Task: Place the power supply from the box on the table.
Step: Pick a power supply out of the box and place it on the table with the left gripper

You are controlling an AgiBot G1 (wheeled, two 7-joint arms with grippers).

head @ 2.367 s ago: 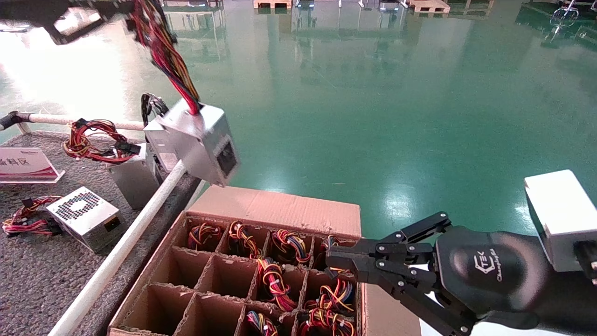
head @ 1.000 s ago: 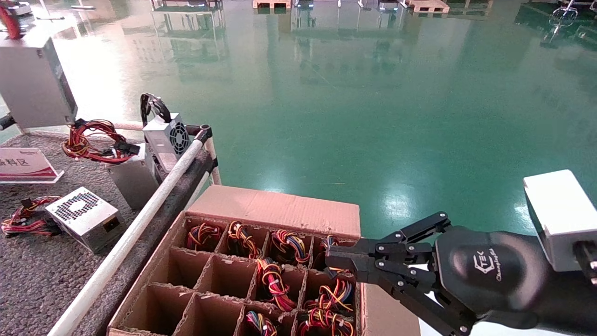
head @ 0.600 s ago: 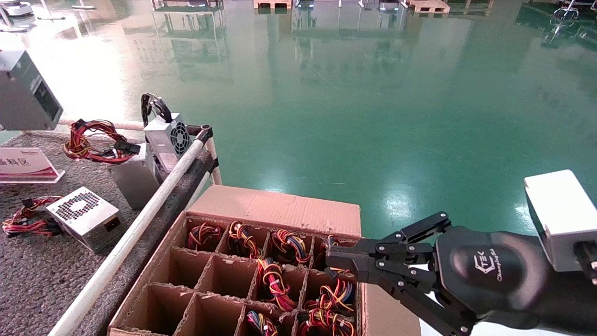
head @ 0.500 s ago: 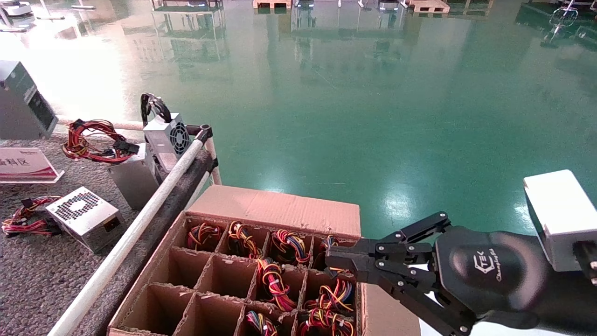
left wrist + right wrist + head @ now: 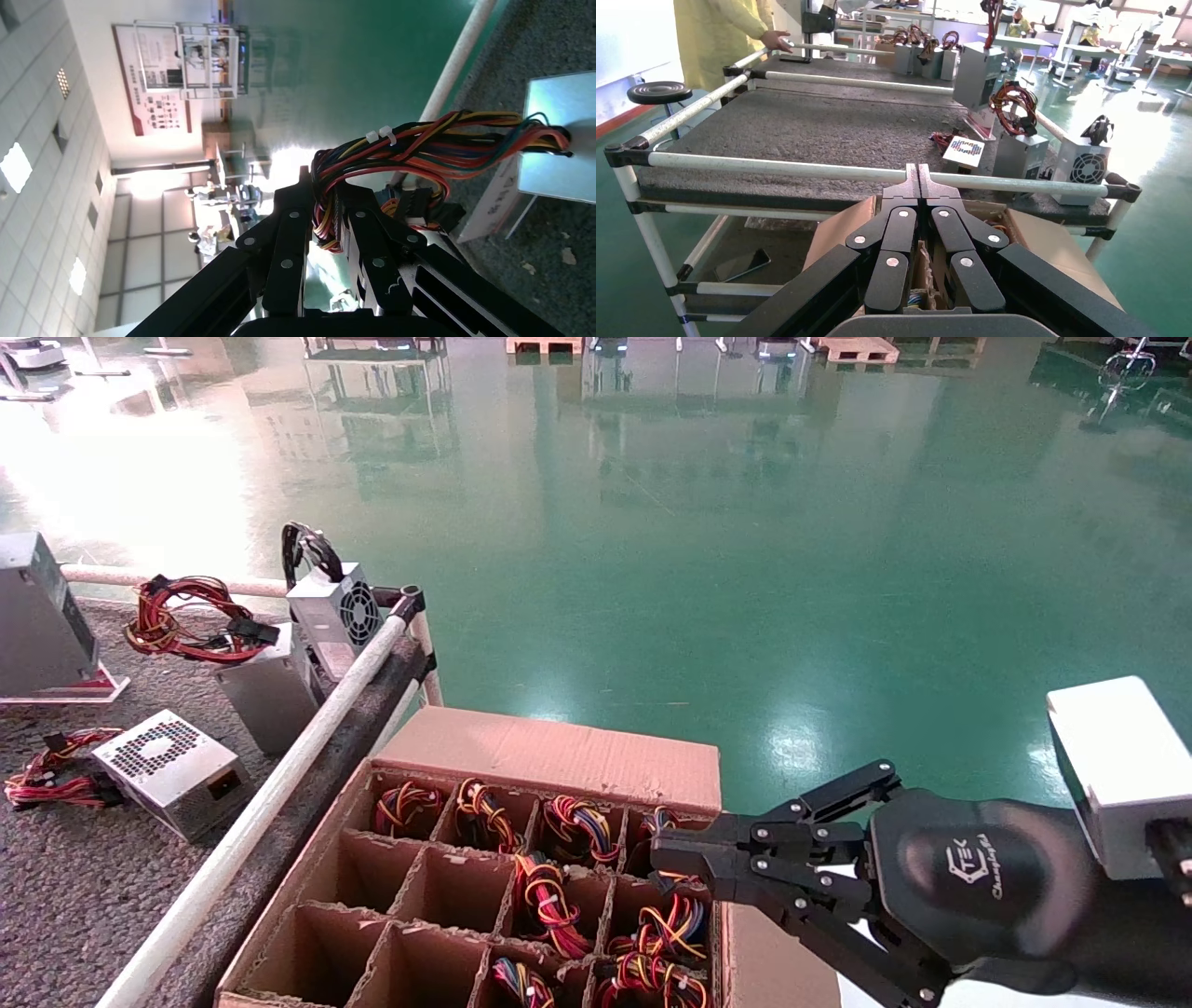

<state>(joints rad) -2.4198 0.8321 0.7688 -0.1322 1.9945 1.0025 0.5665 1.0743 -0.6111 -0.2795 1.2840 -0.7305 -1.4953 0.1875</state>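
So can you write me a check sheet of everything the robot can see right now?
Surface: table, grey speckled mat, white pipe rail.
Job's things: power supply at the table's far left, hanging by its wires; box, some cells empty.
Clutter: perforated unit, fan unit, plain unit.
Grippers: left gripper shut on the wire bundle; right gripper shut, over the box.
Cables: coloured wire coils in box cells.
Surroundings: green floor.

Four power supplies show at the tabletop (image 5: 84, 896): one held supply (image 5: 37, 617), one perforated unit (image 5: 168, 770), one plain unit (image 5: 265, 696), and one fan unit (image 5: 335, 607). One box (image 5: 559, 756) stands beside the tabletop. In it, eight cells show wire bundles and four show none.
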